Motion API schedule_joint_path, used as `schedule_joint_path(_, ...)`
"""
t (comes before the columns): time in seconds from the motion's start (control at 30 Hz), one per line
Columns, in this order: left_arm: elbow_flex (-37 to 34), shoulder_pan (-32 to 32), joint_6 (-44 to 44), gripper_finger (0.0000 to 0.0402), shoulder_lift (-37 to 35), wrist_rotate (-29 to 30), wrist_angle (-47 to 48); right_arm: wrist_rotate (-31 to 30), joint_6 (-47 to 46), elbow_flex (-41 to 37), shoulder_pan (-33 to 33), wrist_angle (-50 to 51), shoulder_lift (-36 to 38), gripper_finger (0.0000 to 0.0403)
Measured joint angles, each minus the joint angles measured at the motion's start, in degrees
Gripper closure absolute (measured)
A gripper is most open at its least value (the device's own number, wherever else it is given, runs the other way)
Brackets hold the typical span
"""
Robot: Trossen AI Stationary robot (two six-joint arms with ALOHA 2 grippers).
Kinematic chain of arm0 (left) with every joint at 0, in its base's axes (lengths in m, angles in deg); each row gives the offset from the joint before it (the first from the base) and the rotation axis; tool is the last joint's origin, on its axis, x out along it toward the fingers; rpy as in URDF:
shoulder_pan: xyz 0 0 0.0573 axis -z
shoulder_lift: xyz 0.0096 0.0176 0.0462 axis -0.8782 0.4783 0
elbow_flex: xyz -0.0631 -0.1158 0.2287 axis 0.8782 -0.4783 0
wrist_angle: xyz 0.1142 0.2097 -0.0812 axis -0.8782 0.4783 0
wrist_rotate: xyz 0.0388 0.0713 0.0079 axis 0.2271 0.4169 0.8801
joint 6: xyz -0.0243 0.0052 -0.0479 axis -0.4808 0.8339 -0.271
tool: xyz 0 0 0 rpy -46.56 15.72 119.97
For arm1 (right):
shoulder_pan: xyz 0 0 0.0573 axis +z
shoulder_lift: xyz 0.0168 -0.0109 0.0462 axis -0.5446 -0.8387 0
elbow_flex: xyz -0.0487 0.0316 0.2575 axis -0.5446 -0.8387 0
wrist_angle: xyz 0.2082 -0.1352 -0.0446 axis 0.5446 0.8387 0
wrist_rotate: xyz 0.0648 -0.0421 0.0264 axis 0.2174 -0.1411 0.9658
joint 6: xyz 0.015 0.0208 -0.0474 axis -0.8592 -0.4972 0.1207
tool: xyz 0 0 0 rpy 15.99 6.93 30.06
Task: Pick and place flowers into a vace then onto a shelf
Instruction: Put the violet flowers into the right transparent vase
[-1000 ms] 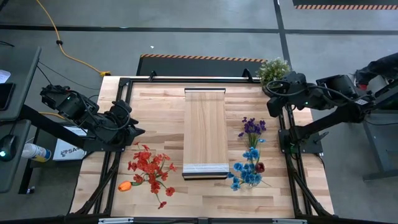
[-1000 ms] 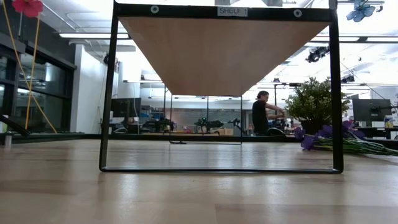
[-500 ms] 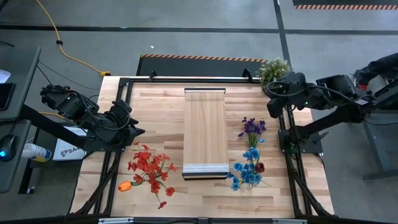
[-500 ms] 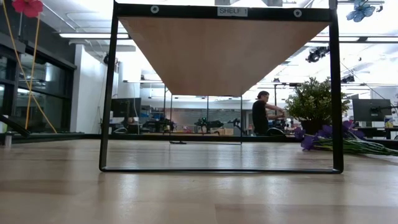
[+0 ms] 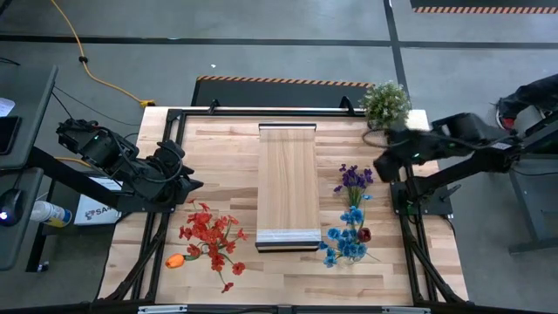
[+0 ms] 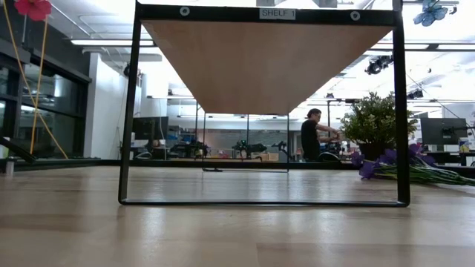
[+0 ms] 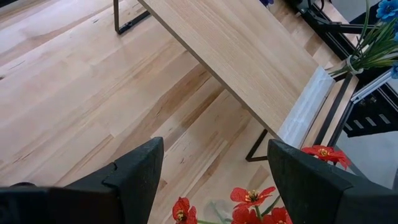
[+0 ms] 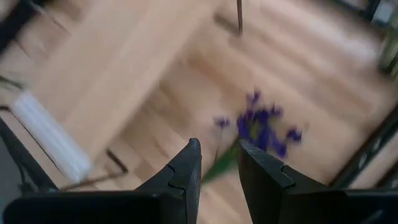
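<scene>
Left gripper (image 5: 193,185) hovered at table's (image 5: 218,148) left edge above red flowers (image 5: 212,234), jaws spread, empty. Right gripper (image 5: 381,163) sat near purple flowers (image 5: 354,177), jaws narrowly parted, nothing between. Blue flowers (image 5: 347,237) lay right of shelf (image 5: 288,183). Potted plant (image 5: 384,102) stood at far right corner.
</scene>
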Motion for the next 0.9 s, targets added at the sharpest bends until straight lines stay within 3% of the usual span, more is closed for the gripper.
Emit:
schedule_joint_path(0.23,0.0,0.0,0.0,0.0081,0.0,0.0,0.0,6.6,-6.6,-16.8,0.0,-0.8,3.6,0.0308)
schedule_joint_path(0.5,0.0,0.0,0.0,0.0080,0.0,0.0,0.0,15.5,-9.1,-32.1,0.0,-17.2,7.2,0.0308)
schedule_joint_path(0.73,0.0,0.0,0.0,0.0081,0.0,0.0,0.0,22.1,-9.7,-41.5,0.0,-26.2,7.5,0.0306)
schedule_joint_path(0.9,0.0,0.0,0.0,0.0081,0.0,0.0,0.0,23.9,-10.6,-45.2,-0.4,-28.6,7.5,0.0267)
